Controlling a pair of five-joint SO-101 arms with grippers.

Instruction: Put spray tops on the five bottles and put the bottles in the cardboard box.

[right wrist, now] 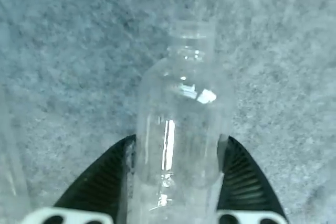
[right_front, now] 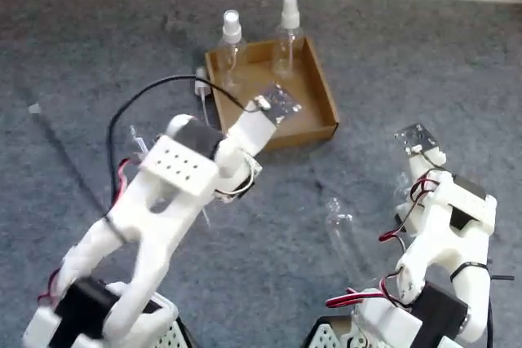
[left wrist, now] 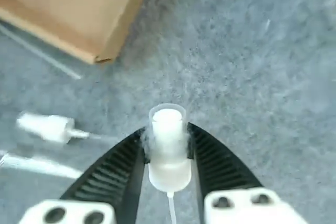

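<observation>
My left gripper [left wrist: 168,130] is shut on a white spray top [left wrist: 168,148], held just above the grey mat near a corner of the cardboard box [left wrist: 79,9]. My right gripper [right wrist: 176,142] is open around a clear bottle [right wrist: 181,119] with a bare threaded neck. In the high view the cardboard box [right_front: 326,99] sits at the back with two capped bottles standing in it, one [right_front: 232,42] at its left and one [right_front: 289,26] at its rear. The left arm [right_front: 175,169] stretches toward the box's front. The right arm [right_front: 444,218] stands at the right.
A clear uncapped bottle [right_front: 344,234] lies on the mat between the arms. A loose spray top [left wrist: 47,125] with its tube lies near the left gripper, and another [right_front: 201,85] lies beside the box's left wall. Open mat stretches to the far left and right.
</observation>
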